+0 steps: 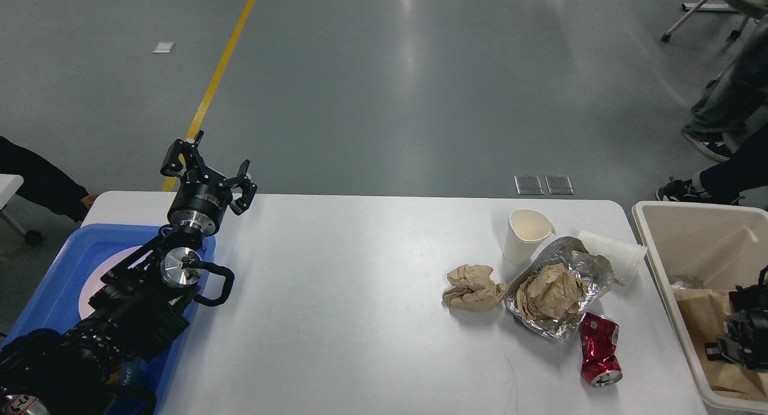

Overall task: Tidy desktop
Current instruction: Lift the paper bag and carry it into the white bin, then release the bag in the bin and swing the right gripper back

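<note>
Your grey-floored room: white desktop (336, 319) fills the foreground, bearing a paper cup (523, 235), foil wrapper (570, 271), crushed red can (598, 350). Left gripper (207, 170): fingers spread, empty. Right gripper (747, 334): over the beige bin (666, 223), jaws indistinct.

Tabletop (360, 295): plain white, matte. Tray (54, 283): blue, w/ pale pink round patch. Bin (696, 235): beige, brown paper inside. Can (598, 349): red w/ silver end. Foil (591, 268): silver, around brown paper. Paper wad (474, 288): tan. Cup (523, 234): white, cream inside. Arms: black, silver joint caps. Floor (390, 85): grey, yellow line.
</note>
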`<state>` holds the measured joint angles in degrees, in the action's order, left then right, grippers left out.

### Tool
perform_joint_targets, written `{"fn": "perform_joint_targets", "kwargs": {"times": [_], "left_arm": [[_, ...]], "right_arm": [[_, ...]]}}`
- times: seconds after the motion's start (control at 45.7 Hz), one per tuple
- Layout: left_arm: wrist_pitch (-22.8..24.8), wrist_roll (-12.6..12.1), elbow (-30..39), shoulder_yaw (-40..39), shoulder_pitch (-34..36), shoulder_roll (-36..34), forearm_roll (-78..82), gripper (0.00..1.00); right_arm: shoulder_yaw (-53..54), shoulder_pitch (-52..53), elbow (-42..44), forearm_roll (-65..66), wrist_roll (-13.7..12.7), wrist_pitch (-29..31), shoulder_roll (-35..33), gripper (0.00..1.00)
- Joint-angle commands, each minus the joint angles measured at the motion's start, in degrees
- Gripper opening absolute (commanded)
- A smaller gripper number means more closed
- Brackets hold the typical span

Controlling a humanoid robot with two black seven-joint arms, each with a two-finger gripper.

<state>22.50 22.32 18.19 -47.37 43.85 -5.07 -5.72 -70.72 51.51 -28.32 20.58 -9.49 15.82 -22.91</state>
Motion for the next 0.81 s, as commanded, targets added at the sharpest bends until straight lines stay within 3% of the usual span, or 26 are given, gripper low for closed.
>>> {"fn": "perform_joint_targets", "kwargs": {"times": [0.0, 0.066, 0.088, 0.285, 0.394, 0.591, 0.788], "left_arm": [[0.0, 0.0, 0.0, 0.0, 0.0, 0.0, 0.0, 0.96], [0.0, 0.0, 0.0, 0.0, 0.0, 0.0, 0.0, 0.96], [0.0, 0.0, 0.0, 0.0, 0.0, 0.0, 0.0, 0.96], [0.0, 0.0, 0.0, 0.0, 0.0, 0.0, 0.0, 0.96], [0.0, 0.0, 0.0, 0.0, -0.1, 0.0, 0.0, 0.96], [0.0, 0.0, 0.0, 0.0, 0.0, 0.0, 0.0, 0.96], [0.0, 0.0, 0.0, 0.0, -0.1, 0.0, 0.0, 0.96]], "right_arm": [[0.8, -0.5, 0.3, -0.1, 0.1, -0.6, 0.1, 0.4], [3.0, -0.4, 0.3, -0.3, 0.0, -3.2, -0.4, 0.96], [4.0, -0.8, 0.4, -0.4, 0.0, -4.3, -0.4, 1.0], [6.3, -1.5, -0.1, -0.5, 0.0, -5.4, -3.0, 1.0], [6.8, 3.0, -3.5, -0.5, 0.1, -2.1, -7.5, 1.0], [6.7, 27.2, -12.6, -0.3, 0.1, 17.3, -18.0, 1.0], [6.7, 49.8, -14.3, -0.2, 0.1, 36.5, -16.8, 1.0]]}}
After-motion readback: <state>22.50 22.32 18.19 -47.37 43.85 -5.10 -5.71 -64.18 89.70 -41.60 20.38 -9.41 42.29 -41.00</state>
